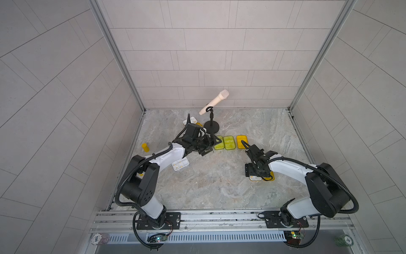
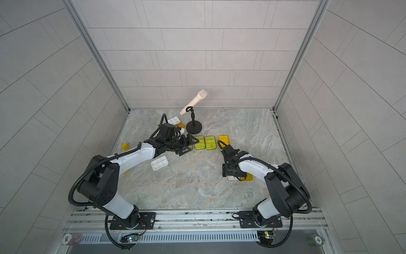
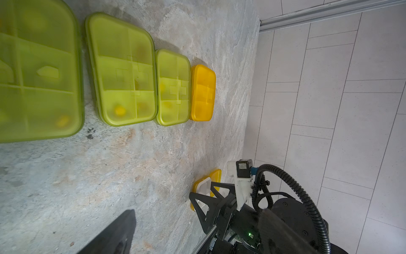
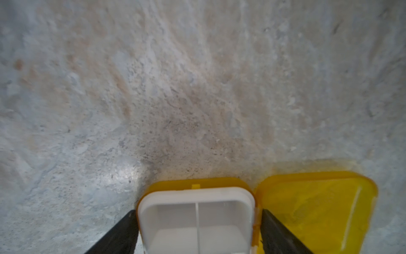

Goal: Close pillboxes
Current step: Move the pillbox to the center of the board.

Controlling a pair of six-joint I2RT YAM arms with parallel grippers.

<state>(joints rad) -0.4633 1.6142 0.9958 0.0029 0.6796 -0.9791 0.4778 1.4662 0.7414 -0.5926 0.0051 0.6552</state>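
1. The surface (image 1: 219, 193) is grey stone, and pillboxes lie spread over it.
2. The right arm (image 1: 287, 168) bends down near the front right. The right arm's jaws stand one on each side of the white tray of an open yellow pillbox (image 4: 197, 220), right up against it. I cannot tell if they squeeze it.
3. The yellow lid (image 4: 316, 209) of that box lies flat on the surface beside the tray, joined to it along one side.
4. The left arm (image 1: 167, 154) reaches toward the middle. The left arm's jaws are wide apart and hold nothing. They hang just over the left end of a row of shut boxes.
5. The row has three lime green pillboxes (image 3: 123, 70) and then one shut orange pillbox (image 3: 203, 92), all side by side. In both top views the jaws mostly hide one green box.
6. A clear-lid pillbox (image 1: 180, 165) lies open close to the left arm. Its white tray has small yellow bits inside.
7. Another open pillbox (image 1: 191, 120) sits at the back left, near the black microphone stand (image 1: 211, 127).
8. A small yellow bottle (image 1: 145, 147) stands alone on the left side, well apart from the row.
9. A bit of yellow (image 1: 140, 174) peeks out from under the left arm. I cannot tell what it is.
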